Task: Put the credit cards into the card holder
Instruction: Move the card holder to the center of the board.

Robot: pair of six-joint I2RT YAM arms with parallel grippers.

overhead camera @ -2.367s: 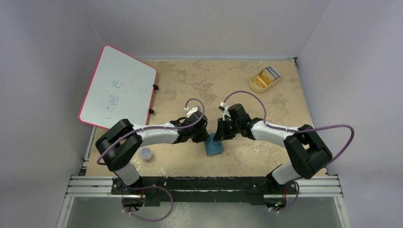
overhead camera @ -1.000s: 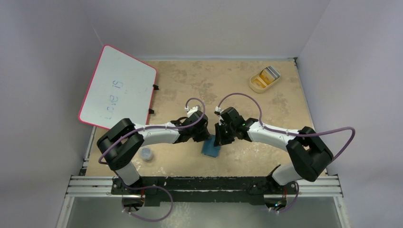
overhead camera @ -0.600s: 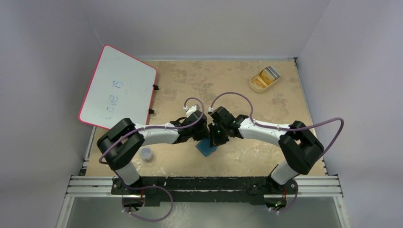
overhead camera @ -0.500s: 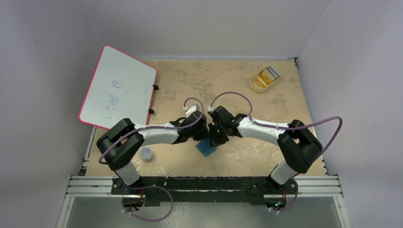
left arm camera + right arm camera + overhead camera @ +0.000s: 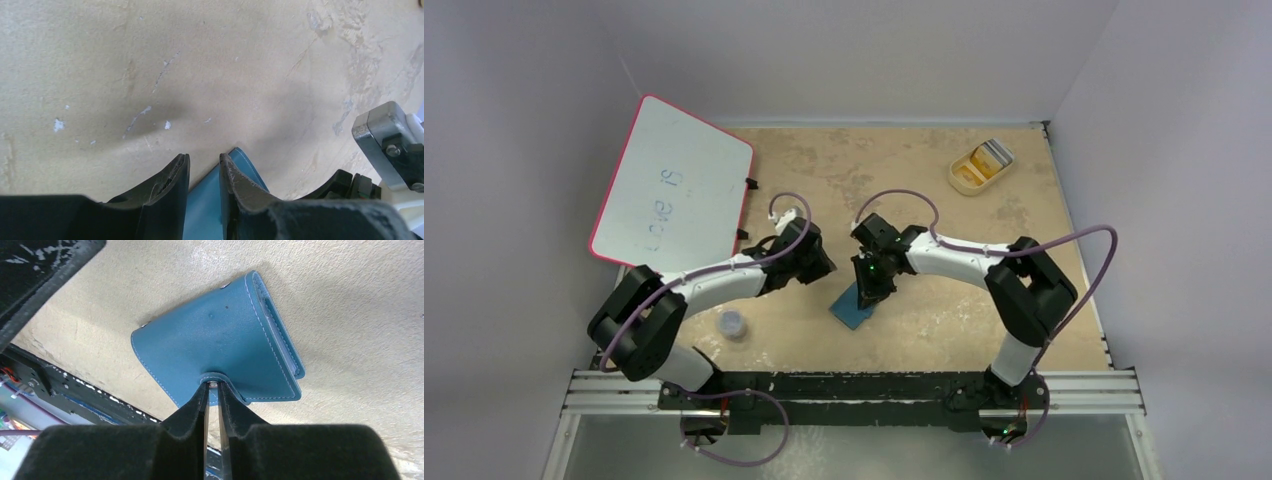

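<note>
No load in the left gripper [image 5: 204,167], jaws narrowly apart, near the closed card holder [image 5: 215,340]; right gripper [image 5: 212,387] pinches its snap tab [image 5: 213,376], likely to pull it open; credit cards [image 5: 990,153] lie in the far-right tray [image 5: 965,181].

The card holder [image 5: 220,345] is teal-blue with pale stitching, the table [image 5: 904,170] mottled beige.

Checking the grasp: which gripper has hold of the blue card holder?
The right gripper, pinching the card holder by its snap tab; the left gripper is off to the side, open and holding nothing.
</note>
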